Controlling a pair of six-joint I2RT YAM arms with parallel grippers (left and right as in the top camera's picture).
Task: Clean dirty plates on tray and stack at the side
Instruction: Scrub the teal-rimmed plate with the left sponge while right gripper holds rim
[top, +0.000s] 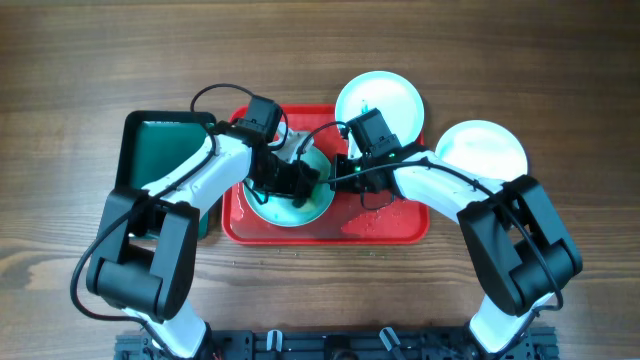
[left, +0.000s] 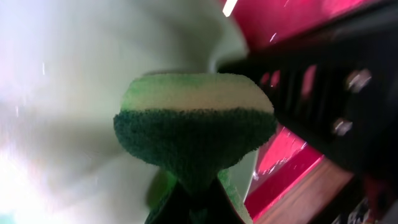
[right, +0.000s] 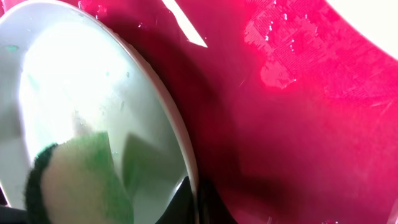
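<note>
The wooden table carries the red tray at its centre. The tray is rectangular with rounded corners and a raised rim, and its floor is wet and glossy. A dark green tray sits just beside it at 9 o'clock.

Of the three round plates, the aqua plate lies inside the red tray toward its 9 o'clock end. Its face is pale, shiny and streaked with water, and it casts a dark shadow on the tray floor beneath its rim. The white plate overlaps the tray's rim at 1 o'clock and has a small teal mark near its middle. The second white plate rests on the table at 3 o'clock, apart from the tray.

The right gripper pinches the aqua plate's rim. The left gripper is clamped on a sponge, yellow-green with a dark green scouring layer, pressed against that plate's face.
</note>
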